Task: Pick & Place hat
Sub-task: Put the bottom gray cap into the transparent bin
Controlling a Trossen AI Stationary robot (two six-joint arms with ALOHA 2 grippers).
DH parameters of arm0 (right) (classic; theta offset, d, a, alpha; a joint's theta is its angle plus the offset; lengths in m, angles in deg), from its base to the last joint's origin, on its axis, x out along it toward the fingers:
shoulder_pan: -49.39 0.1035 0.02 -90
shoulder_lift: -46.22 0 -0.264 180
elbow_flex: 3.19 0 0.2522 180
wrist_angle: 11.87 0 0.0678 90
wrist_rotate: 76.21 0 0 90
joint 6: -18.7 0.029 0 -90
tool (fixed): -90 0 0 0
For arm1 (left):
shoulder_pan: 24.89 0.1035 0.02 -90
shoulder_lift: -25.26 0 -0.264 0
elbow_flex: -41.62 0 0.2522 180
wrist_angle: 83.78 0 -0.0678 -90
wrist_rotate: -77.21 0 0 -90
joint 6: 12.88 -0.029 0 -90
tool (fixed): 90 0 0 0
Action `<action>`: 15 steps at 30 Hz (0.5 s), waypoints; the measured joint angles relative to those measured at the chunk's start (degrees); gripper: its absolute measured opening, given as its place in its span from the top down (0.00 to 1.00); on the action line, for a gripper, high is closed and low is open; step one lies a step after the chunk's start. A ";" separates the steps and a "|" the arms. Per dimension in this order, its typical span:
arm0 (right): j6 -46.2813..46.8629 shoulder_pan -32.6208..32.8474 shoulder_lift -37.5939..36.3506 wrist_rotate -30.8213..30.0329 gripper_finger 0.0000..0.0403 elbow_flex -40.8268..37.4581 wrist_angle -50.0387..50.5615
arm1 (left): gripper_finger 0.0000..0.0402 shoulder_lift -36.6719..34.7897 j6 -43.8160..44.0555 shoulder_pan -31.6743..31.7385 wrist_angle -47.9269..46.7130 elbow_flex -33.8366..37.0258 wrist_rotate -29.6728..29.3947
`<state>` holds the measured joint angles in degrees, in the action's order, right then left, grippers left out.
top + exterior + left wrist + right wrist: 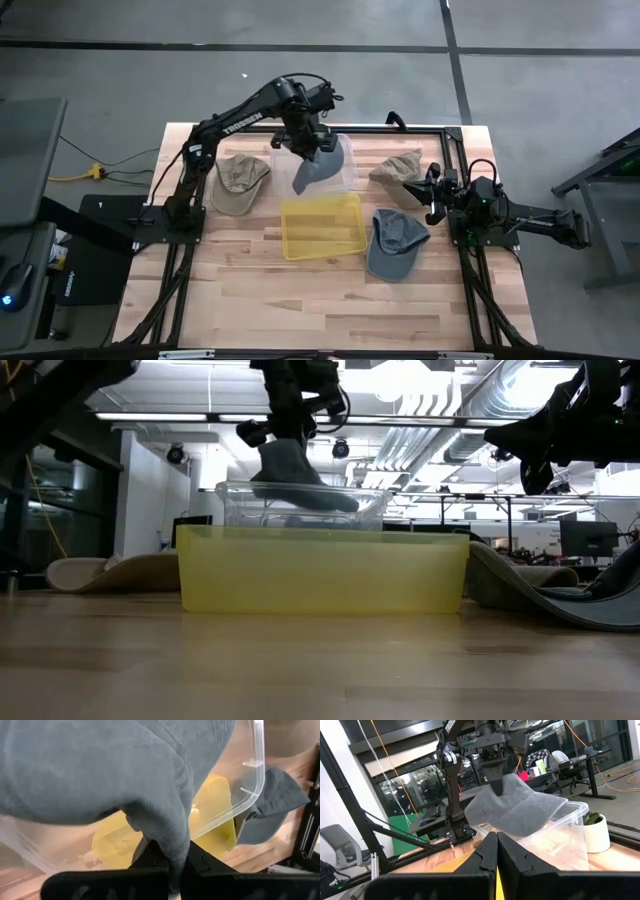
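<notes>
My left claw [172,865] is closed on a fold of the soft grey-blue fabric cap [322,163], and the cap hangs from this pinch with its brim pointing down. It is not on the wooden desk [330,300] now — it is in the air, directly above the clear plastic bin [335,178] at the back of the desk, and its lowest part seems to be at the rim of this bin or a little inside; I cannot say if it touches the bottom.

I judge that the step in hand is the placing. To do it well, I should go down straight and slowly, so that the brim goes inside the transparent walls and does not catch on the rim. The fabric is limp, so it will fold where it lands; I should release only when most of the cap rests in the bin, then rise straight up so the cloth does not follow my fingers.

Just in front of the clear bin stands the shallow yellow plastic tray [322,226] — I must not drop the cap there by mistake.

Farther away, a khaki cap [240,183] lies on the left side, a second grey cap [396,245] and a tan cap [396,167] on the right. My right claw [432,212] waits closed and holds nothing, at the right edge of the desk.
</notes>
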<state>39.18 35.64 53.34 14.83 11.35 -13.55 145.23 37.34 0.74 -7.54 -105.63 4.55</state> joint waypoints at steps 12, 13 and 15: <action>0.00 -0.01 0.00 0.00 1.00 0.00 0.02 | 1.00 -0.01 0.60 -1.81 -0.02 0.02 0.14; 0.01 0.00 0.00 0.00 1.00 0.00 0.02 | 1.00 -0.01 0.60 -1.82 -0.02 0.02 0.39; 0.01 0.01 0.00 0.00 1.00 0.00 0.02 | 1.00 -0.01 0.63 -2.00 -0.02 0.02 0.40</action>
<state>39.19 35.65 53.34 14.83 11.35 -13.53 145.23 37.97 -1.26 -7.57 -105.61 4.94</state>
